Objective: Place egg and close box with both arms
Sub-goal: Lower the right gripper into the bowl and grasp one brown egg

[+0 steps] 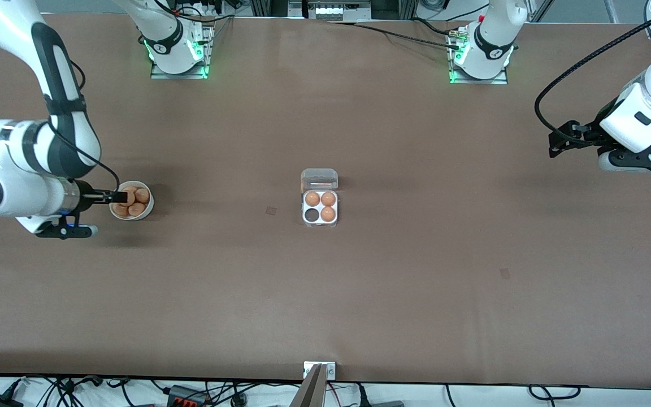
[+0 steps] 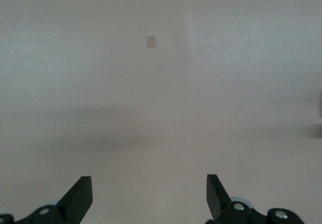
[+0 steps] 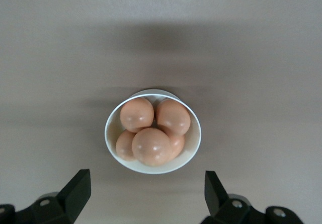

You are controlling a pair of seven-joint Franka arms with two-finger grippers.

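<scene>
Brown tabletop (image 1: 416, 282) fills the scene, robot bases along its 12 o'clock edge. Right gripper (image 3: 146, 194) hangs over the bowl (image 3: 195, 142) at the right arm's end of the table, jaws released and spread wide, empty; its wrist camera looks straight down on the piled eggs (image 3: 151, 146), probably so one can be picked from above. Left gripper (image 2: 150, 194), jaws likewise released and empty, waits over bare table at the left arm's end, a small tan patch (image 2: 151, 42) below it.

At table centre sits the box (image 1: 320, 217), lid (image 1: 319, 178) folded open at 12 o'clock, so the cells are reachable. Three cells hold eggs; the cell at 7 o'clock (image 1: 311, 215) is empty, likely the target. No readable writing shows anywhere.
</scene>
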